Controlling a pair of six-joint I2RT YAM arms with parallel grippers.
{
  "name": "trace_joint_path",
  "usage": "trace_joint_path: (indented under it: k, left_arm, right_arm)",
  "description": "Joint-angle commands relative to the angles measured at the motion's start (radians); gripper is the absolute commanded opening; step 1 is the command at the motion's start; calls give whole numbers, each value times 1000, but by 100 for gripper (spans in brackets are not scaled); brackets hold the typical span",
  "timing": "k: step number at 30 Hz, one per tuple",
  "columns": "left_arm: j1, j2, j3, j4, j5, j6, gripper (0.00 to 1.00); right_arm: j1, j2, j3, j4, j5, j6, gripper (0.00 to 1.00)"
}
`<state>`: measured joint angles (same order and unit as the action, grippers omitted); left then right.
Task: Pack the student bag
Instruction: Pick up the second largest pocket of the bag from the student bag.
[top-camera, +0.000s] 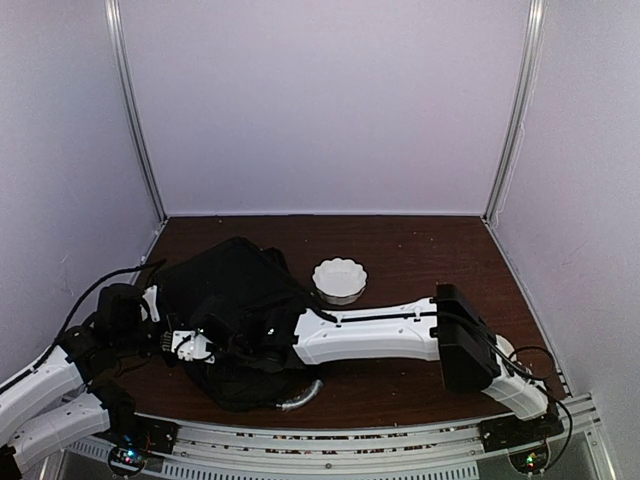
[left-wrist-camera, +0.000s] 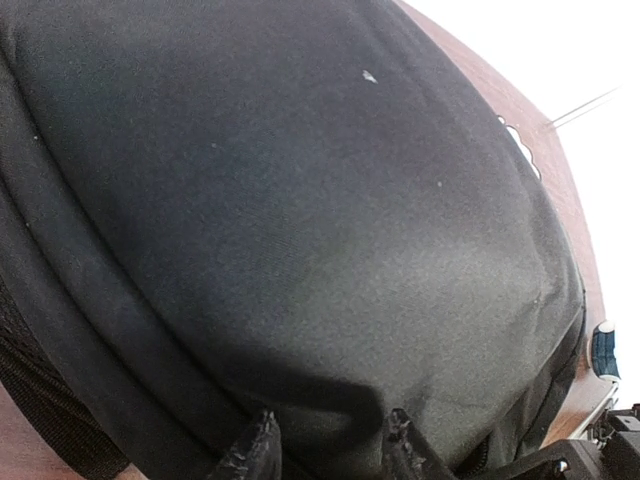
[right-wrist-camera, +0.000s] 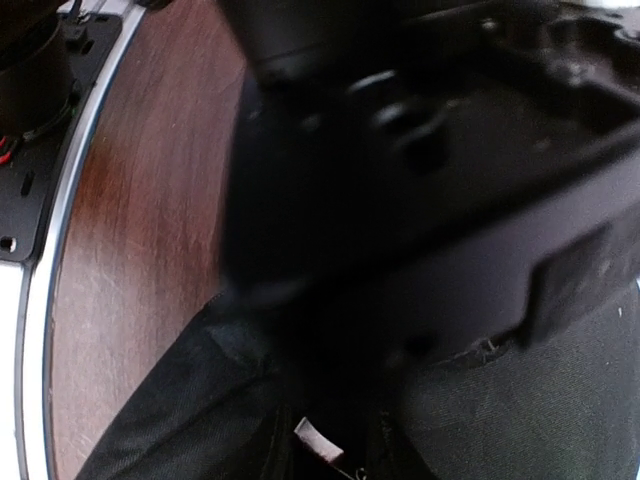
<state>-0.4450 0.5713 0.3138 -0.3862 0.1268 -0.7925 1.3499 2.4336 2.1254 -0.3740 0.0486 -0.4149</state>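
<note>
Lying toward the near left corner of the desk (top-camera: 430, 250), the student bag (top-camera: 225, 285) is a big black lump, its silvery handle (top-camera: 300, 397) curling out at the near edge. The left gripper (left-wrist-camera: 330, 452) presses against the bag's left side, its fingertips (left-wrist-camera: 255, 450) apart with black cloth bulging between them (pinched or merely touched, I cannot tell). The right gripper (top-camera: 266, 340) is down on the bag's near left part; its wrist view is dark and blurred, so its grip cannot be read. A white scalloped bowl (top-camera: 340, 280) sits just beside the bag.
</note>
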Motion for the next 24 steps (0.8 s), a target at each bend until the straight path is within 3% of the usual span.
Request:
trace_joint_path:
  k: [1,11,20,24]
  left_arm:
    - [2,-23,-13,47,12,-7,36]
    - [3,-67,-20,15,-5,-9,33]
    - [2,-67,-13,-6,-16,-12,34]
    - [2,-59,7,-71,-14,-32,50]
  right_arm:
    - [0,65,113,-80,63,16,22]
    - [-12,-4,150,-110,147,72,1]
    - [-62,-89,64,-99,-36,224,0]
    - [-126,-115,16,-46,-227,352,0]
